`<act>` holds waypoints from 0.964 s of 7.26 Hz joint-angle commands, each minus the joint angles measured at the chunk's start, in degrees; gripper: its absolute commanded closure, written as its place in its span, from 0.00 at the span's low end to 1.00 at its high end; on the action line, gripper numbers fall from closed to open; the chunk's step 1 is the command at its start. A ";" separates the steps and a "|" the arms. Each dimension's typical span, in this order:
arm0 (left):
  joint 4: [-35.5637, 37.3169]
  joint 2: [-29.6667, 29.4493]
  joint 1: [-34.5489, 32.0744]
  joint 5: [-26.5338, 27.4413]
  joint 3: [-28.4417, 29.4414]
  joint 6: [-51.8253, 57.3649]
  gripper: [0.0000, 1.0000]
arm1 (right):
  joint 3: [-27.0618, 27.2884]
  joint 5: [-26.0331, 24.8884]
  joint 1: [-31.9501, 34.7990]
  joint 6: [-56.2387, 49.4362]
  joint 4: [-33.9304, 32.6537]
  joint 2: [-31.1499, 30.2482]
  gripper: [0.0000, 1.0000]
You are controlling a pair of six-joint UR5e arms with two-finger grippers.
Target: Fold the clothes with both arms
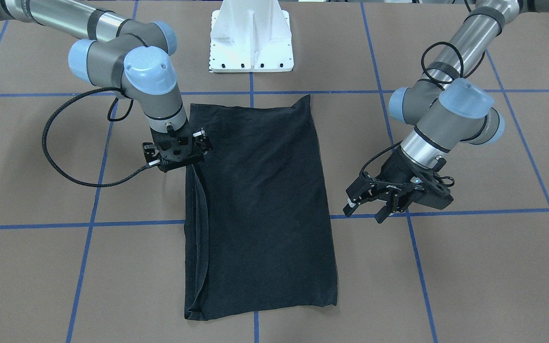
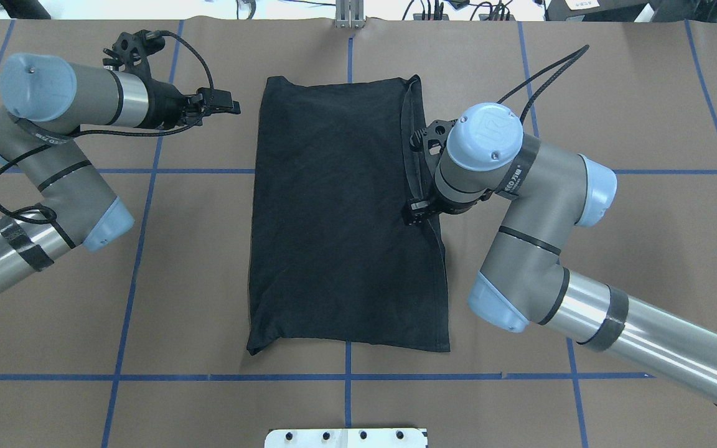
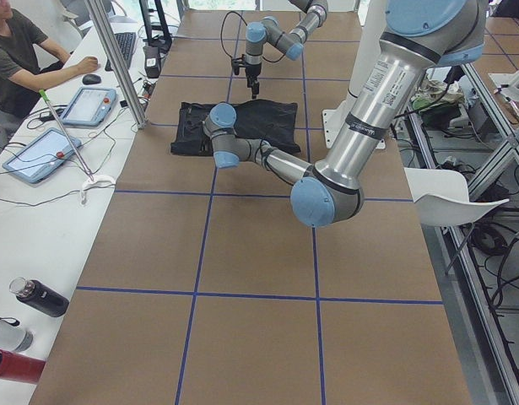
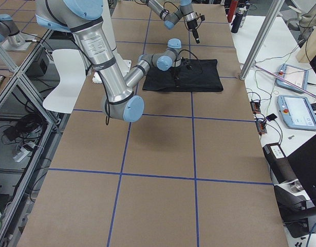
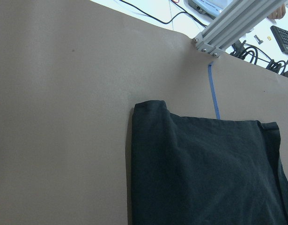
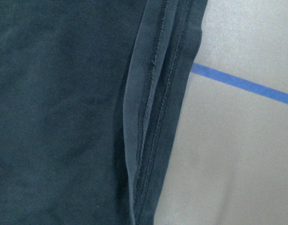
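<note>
All layers of the shirt (image 1: 260,205) needed to be pinched evenly; the left gripper (image 1: 364,213) was spread wide, and the right gripper (image 1: 177,152) was too.

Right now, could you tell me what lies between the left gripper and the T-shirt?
Only bare table, crossed by a blue tape line. The front-facing view shows this stretch between the left gripper and the T-shirt.
</note>
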 commanded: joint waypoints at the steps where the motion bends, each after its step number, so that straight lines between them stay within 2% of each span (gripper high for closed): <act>1: 0.00 -0.01 0.09 0.00 0.00 0.00 0.00 | -4.14 -0.38 1.11 -0.76 0.13 2.40 0.00; 2: 0.00 0.07 0.00 0.00 0.00 0.08 0.00 | -5.36 -0.47 1.46 -1.29 0.22 2.49 0.00; 4: 0.00 0.07 0.00 -0.09 -0.26 0.08 0.00 | -10.80 -0.65 1.99 -1.47 5.11 2.93 0.00; 7: 0.00 0.07 0.00 -0.09 -0.09 0.26 0.00 | -11.35 0.14 3.82 -2.43 6.20 2.41 0.00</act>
